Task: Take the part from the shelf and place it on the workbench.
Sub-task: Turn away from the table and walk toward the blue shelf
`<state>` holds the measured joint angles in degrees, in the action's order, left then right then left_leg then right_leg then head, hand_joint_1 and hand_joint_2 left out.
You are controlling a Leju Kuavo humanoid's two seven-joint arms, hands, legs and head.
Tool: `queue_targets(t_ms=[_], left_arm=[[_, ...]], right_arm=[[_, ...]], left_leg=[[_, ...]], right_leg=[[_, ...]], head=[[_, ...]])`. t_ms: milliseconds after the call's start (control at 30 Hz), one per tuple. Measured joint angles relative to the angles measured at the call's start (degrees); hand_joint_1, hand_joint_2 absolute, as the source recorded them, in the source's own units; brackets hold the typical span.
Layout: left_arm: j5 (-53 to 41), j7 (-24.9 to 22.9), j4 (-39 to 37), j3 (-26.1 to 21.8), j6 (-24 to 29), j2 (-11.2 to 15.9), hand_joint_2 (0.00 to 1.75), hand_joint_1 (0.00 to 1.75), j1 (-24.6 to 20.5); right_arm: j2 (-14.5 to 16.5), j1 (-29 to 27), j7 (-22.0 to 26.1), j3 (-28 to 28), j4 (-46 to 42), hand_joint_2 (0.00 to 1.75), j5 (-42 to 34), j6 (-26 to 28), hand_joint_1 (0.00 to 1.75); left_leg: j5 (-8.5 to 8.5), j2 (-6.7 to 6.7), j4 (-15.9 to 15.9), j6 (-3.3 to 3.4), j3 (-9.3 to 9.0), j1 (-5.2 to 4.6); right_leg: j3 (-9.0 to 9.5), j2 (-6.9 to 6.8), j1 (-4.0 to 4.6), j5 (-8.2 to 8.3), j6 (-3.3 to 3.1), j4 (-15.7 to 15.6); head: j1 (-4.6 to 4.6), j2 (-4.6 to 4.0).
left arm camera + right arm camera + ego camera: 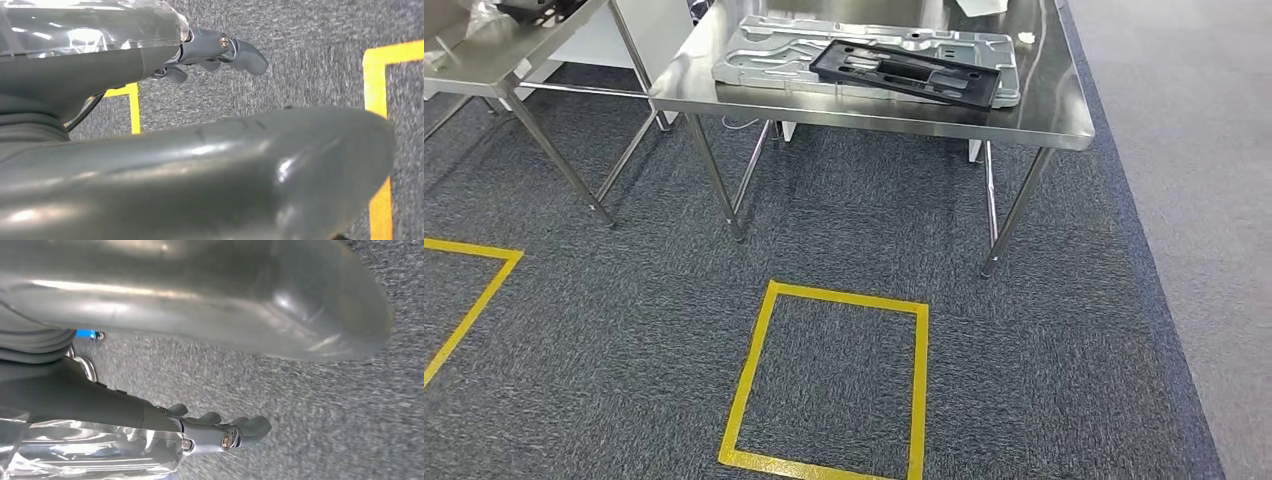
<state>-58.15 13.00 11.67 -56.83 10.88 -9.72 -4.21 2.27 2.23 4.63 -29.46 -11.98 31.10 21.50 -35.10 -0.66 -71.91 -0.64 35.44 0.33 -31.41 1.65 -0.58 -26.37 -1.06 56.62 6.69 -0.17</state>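
Black flat part (911,72) lies on a silver moulded tray (769,52) atop the steel workbench (1054,115), far centre. Second steel table (484,50) far left. Yellow tape square (829,385) on grey carpet, near. Left hand (220,52) hangs over carpet, fingers loosely extended, holding nothing; right hand (220,432) likewise.

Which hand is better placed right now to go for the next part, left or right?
Neither has a clear edge. The left hand and right hand both hang over the grey carpet, holding nothing. The black flat plastic part already lies on the silver moulded tray on the steel workbench.
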Motion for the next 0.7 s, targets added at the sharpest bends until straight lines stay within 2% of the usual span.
queue_targets(t_ms=[67,133,200,233,300,333,367,400,467,500,533,567,600,633,700], left_arm=[[0.0,0.0,0.0,0.0,0.0,0.0,0.00,0.00,0.0],[0.0,0.0,0.0,0.0,0.0,0.0,0.00,0.00,0.0],[0.0,0.0,0.0,0.0,0.1,0.0,0.00,0.00,0.0],[-0.1,0.0,0.0,0.0,0.1,0.0,0.00,0.00,0.0],[0.0,0.0,0.0,0.0,-0.1,0.0,0.00,0.00,0.0],[0.1,0.0,0.0,0.0,-0.1,-0.1,0.00,0.00,-0.1],[0.2,0.0,0.0,0.0,-0.1,-0.1,0.00,0.00,-0.1],[0.4,0.1,0.0,0.0,-0.1,-0.2,0.00,0.00,-0.2],[0.6,0.2,0.0,0.0,0.1,-0.2,0.00,0.00,-0.1],[0.6,0.3,0.0,0.0,0.2,-0.2,0.00,0.00,0.0],[0.8,0.4,0.0,0.0,0.3,-0.2,0.00,0.00,0.0],[1.0,0.5,0.0,-0.1,0.5,-0.2,0.00,0.00,0.0],[1.3,0.7,0.0,-0.1,0.7,-0.2,0.00,0.00,0.0],[1.8,1.0,0.0,-0.2,0.9,-0.3,0.00,0.00,-0.1],[2.8,1.5,0.0,-0.6,1.2,-0.3,0.00,0.00,-0.2]], right_arm=[[0.0,0.0,0.0,-0.1,0.0,0.00,0.0,-0.1,0.00],[0.0,0.0,0.0,-0.1,0.0,0.00,0.0,-0.1,0.00],[0.0,0.0,0.0,-0.1,0.0,0.00,0.0,-0.2,0.00],[0.0,0.0,0.1,-0.2,0.0,0.00,-0.1,-0.3,0.00],[0.0,0.0,0.5,-0.4,0.0,0.00,0.0,-0.7,0.00],[-0.1,0.0,0.8,-0.4,0.0,0.00,0.2,-0.9,0.00],[-0.1,0.0,1.0,-0.4,0.0,0.00,0.4,-1.0,0.00],[-0.2,0.1,1.0,-0.4,0.0,0.00,0.6,-1.0,0.00],[-0.3,0.4,1.1,-0.4,0.0,0.00,0.8,-1.0,0.00],[-0.3,0.5,1.0,-0.5,0.0,0.00,0.8,-1.0,0.00],[-0.3,0.5,1.0,-0.5,0.0,0.00,0.7,-1.0,0.00],[-0.3,0.4,1.0,-0.5,0.0,0.00,0.7,-1.0,0.00],[-0.3,0.4,1.0,-0.6,0.0,0.00,0.6,-0.9,0.00],[-0.3,0.4,0.9,-0.6,0.0,0.00,0.6,-0.9,0.00],[-0.3,0.5,0.9,-0.8,0.1,0.00,0.6,-0.9,0.00]], left_leg=[[1.94,0.09,2.3,0.04,-0.99,0.10],[2.56,0.14,3.3,0.06,-1.45,0.12],[4.62,1.01,7.4,0.20,-3.32,0.22],[5.55,2.12,10.3,0.36,-4.47,0.28],[6.74,3.30,14.2,1.24,-5.88,0.24],[6.81,3.07,14.7,1.77,-5.94,0.24],[7.10,2.31,14.8,2.32,-5.90,0.24],[7.31,1.71,15.0,2.65,-5.88,0.31],[7.42,0.46,15.1,2.96,-5.69,0.17],[7.42,-0.18,15.1,2.99,-5.60,0.09],[7.40,-0.77,15.1,3.00,-5.55,0.03],[7.37,-1.29,15.1,2.98,-5.55,-0.01],[7.33,-1.75,15.1,2.93,-5.62,-0.05],[7.26,-2.18,15.1,2.83,-5.74,-0.10],[7.02,-2.92,15.0,2.38,-5.94,-0.39]], right_leg=[[0.00,0.56,-0.01,0.00,0.05,0.2],[0.00,0.69,-0.01,-0.02,0.07,0.2],[-0.04,1.16,-0.03,-0.08,0.22,0.4],[-0.21,1.57,0.04,-0.11,0.47,0.6],[-0.89,3.06,-0.05,0.21,1.64,0.9],[-1.27,3.18,-0.12,0.23,2.21,1.1],[-1.93,2.58,-0.22,-0.37,2.68,2.1],[-3.04,1.43,-0.22,-1.81,2.90,4.4],[-6.61,-0.74,-0.22,-5.76,3.24,11.9],[-8.18,-1.05,-0.26,-7.03,3.38,15.2],[-8.84,-1.23,-0.28,-7.18,3.45,16.8],[-8.38,-1.40,-0.28,-6.26,3.42,16.1],[-6.77,-1.72,-0.26,-4.54,3.29,13.2],[-4.41,-2.51,-0.16,-2.66,3.02,9.0],[-0.87,-3.92,0.26,-0.55,2.27,2.2]], head=[[0.00,0.00],[0.00,0.00],[0.00,0.00],[0.00,-0.01],[0.00,-0.01],[0.00,-0.01],[0.00,0.00],[0.00,0.00],[0.00,0.00],[0.00,0.00],[0.00,0.00],[0.00,0.00],[0.00,0.00],[0.00,0.00],[0.00,0.00]])
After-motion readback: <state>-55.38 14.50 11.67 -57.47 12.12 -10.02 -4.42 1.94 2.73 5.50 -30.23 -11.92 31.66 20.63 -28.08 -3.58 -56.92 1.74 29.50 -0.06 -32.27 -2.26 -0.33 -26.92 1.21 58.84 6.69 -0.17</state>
